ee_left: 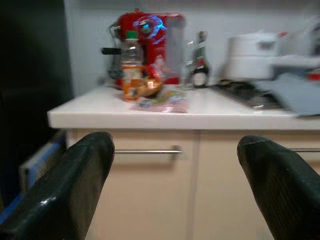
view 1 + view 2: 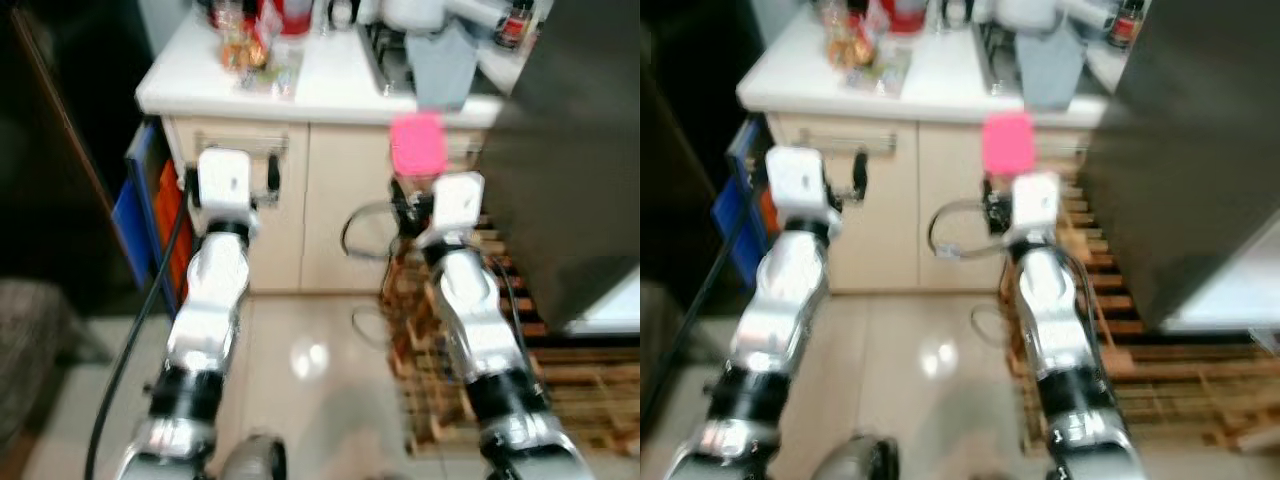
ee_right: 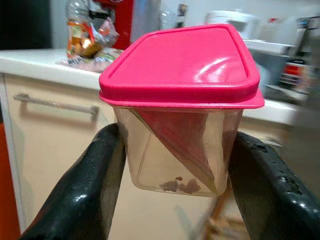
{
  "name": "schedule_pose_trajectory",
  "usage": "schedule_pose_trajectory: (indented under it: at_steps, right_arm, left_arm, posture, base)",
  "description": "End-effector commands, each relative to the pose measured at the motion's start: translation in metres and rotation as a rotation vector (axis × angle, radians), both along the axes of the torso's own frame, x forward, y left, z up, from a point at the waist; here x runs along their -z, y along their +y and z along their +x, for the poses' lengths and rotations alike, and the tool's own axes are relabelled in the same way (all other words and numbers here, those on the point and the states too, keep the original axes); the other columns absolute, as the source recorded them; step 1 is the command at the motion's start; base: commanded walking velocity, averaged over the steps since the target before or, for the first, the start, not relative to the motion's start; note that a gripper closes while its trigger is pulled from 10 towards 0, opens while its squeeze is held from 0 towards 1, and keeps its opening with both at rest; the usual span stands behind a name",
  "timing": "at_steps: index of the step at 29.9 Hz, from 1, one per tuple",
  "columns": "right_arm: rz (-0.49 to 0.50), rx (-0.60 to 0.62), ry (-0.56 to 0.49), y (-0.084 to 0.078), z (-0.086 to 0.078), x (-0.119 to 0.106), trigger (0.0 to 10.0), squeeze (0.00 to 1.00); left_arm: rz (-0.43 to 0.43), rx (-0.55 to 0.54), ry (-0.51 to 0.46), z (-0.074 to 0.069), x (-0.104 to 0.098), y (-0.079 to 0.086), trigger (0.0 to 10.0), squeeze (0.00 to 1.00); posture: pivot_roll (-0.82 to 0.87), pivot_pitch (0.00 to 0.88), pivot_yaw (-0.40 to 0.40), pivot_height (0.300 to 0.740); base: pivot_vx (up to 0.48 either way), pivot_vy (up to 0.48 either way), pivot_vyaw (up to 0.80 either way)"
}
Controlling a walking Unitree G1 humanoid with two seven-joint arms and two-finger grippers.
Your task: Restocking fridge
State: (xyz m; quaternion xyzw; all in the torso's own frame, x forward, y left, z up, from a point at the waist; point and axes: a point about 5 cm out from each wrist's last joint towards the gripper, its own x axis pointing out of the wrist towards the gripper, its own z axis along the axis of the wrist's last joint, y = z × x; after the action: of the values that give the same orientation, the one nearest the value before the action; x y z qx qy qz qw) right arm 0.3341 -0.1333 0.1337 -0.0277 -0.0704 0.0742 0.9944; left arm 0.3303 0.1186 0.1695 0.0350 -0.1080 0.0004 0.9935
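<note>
A clear plastic container with a pink lid point(image 3: 180, 65) is held off the floor in front of the beige cabinet point(image 2: 330, 210); it also appears as the pink block point(image 2: 418, 145). My right gripper point(image 3: 177, 150) is shut on it, one black finger on each side of its clear body. A few dark crumbs lie in its bottom. My left gripper point(image 1: 175, 142) is open with nothing between its fingers, level with the cabinet's drawer handle point(image 1: 147, 150). The dark grey fridge point(image 2: 570, 150) stands to the right of the cabinet.
The white counter point(image 2: 330, 85) carries an orange drink bottle point(image 1: 132, 65), a red appliance point(image 1: 155, 45), a white cooker point(image 1: 250, 55) and a stove. A wooden pallet point(image 2: 560, 370) lies on the floor under the fridge. Cables point(image 2: 365, 235) hang by the cabinet. Blue and orange items point(image 2: 135, 215) lean at its left.
</note>
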Motion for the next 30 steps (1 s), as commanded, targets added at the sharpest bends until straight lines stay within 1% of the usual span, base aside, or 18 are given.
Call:
schedule_pose_trajectory:
  at_steps: [1, 2, 5, 7, 11, 16, 20, 23, 28, 30]
  right_arm:
    - [0.01, 0.006, -0.017, -0.003, 0.001, -0.006, 0.0, 0.0]
    - [0.004, 0.005, -0.009, -0.004, 0.0, -0.004, 0.0, 0.0]
    - [0.0, 0.002, -0.001, -0.005, -0.001, -0.002, 0.0, 0.0]
    - [-0.008, -0.001, 0.019, -0.008, -0.003, 0.002, 0.0, 0.0]
    - [-0.023, -0.009, 0.029, -0.011, -0.004, 0.004, 0.0, 0.0]
    - [-0.015, 0.03, 0.036, -0.018, -0.007, 0.009, 0.0, 0.0]
    - [-0.013, 0.037, 0.046, -0.018, -0.008, 0.013, 0.0, 0.0]
    - [-0.016, 0.039, 0.048, -0.018, -0.008, 0.014, 0.0, 0.0]
    - [-0.04, 0.018, 0.045, -0.016, -0.006, 0.012, 0.0, 0.0]
    - [-0.048, 0.014, 0.04, -0.015, -0.003, 0.009, 0.0, 0.0]
  left_arm:
    - [0.008, 0.017, -0.007, 0.001, -0.003, -0.001, 10.0, 0.0]
    - [0.019, 0.005, 0.02, 0.001, 0.003, 0.001, 10.0, 0.0]
    - [-0.002, -0.003, 0.034, 0.001, 0.006, 0.003, 10.0, 0.0]
    - [0.0, -0.008, 0.035, 0.002, 0.007, 0.002, 10.0, 0.0]
    - [0.008, -0.008, 0.031, 0.002, 0.006, 0.001, 10.0, 0.0]
    - [0.018, 0.01, 0.052, 0.002, 0.011, -0.001, 10.0, 0.0]
    - [0.027, 0.028, 0.053, 0.002, 0.011, -0.003, 10.0, 0.0]
    - [0.03, 0.033, 0.056, 0.005, 0.01, -0.004, 10.0, 0.0]
    - [0.032, 0.005, 0.06, 0.009, 0.01, -0.001, 10.0, 0.0]
    - [0.039, 0.007, 0.062, 0.011, 0.01, -0.001, 10.0, 0.0]
  posture:
    - [-0.04, 0.0, -0.04, 0.74]
    - [-0.05, 0.0, -0.047, 0.74]
    - [-0.05, 0.0, -0.058, 0.74]
    - [-0.05, 0.0, -0.061, 0.74]
    - [-0.06, 0.0, -0.049, 0.74]
    - [-0.06, 0.0, -0.021, 0.74]
    - [-0.06, 0.0, -0.013, 0.74]
    - [-0.06, 0.0, -0.025, 0.74]
    - [-0.06, 0.0, -0.034, 0.74]
    - [-0.06, 0.0, -0.031, 0.74]
  base:
    - [0.0, 0.0, 0.0]
    - [0.0, -0.469, 0.0]
    - [0.0, -0.469, 0.0]
    - [0.0, -0.469, 0.0]
    - [0.0, -0.466, 0.0]
    - [0.0, -0.464, 0.0]
    - [0.0, -0.462, 0.0]
    - [0.0, -0.456, 0.0]
    - [0.0, -0.439, 0.0]
    - [0.0, -0.429, 0.22]
